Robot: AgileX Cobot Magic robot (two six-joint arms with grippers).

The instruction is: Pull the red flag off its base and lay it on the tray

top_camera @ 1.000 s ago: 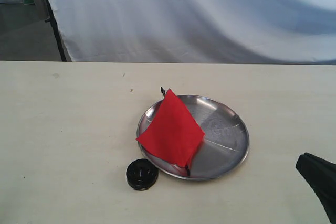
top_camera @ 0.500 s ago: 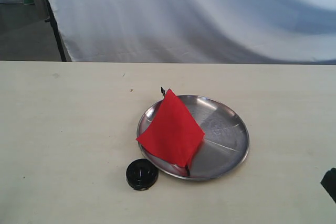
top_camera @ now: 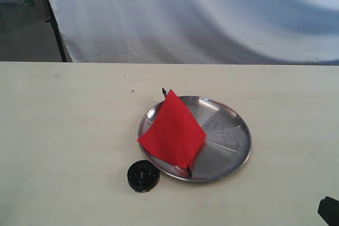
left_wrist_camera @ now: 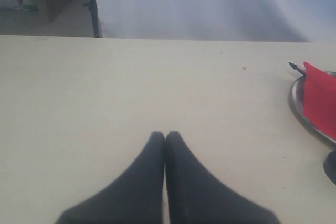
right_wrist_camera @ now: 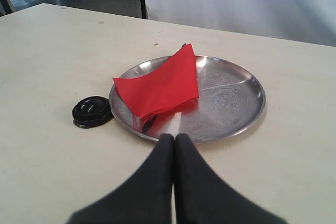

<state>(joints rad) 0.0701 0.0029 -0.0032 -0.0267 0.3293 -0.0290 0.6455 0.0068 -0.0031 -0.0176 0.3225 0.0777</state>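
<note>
Change: against a second ago, the right black tool (right_wrist_camera: 174, 138) shows only a dark corner in the exterior view, well right of the round shiny steel tray (top_camera: 229, 137); all else lies unmoved.
Flag: the small bright-red cloth flag (top_camera: 174, 129) lies on the tray's left half, off its base.
Base: the round black plastic base (top_camera: 143, 175) sits on the pale desk (top_camera: 63, 130), just beside the tray's near-left rim.
Hidden: cloth covers most of the black pole (top_camera: 164, 91); its pointed tip pokes past the tray's far rim. The left wrist view cuts off tray and flag.
Tools: the left black tool (left_wrist_camera: 165, 136) and the right one each have fingers pressed together, gripping nothing.
Count: one flag, one base, one tray, two tools.
</note>
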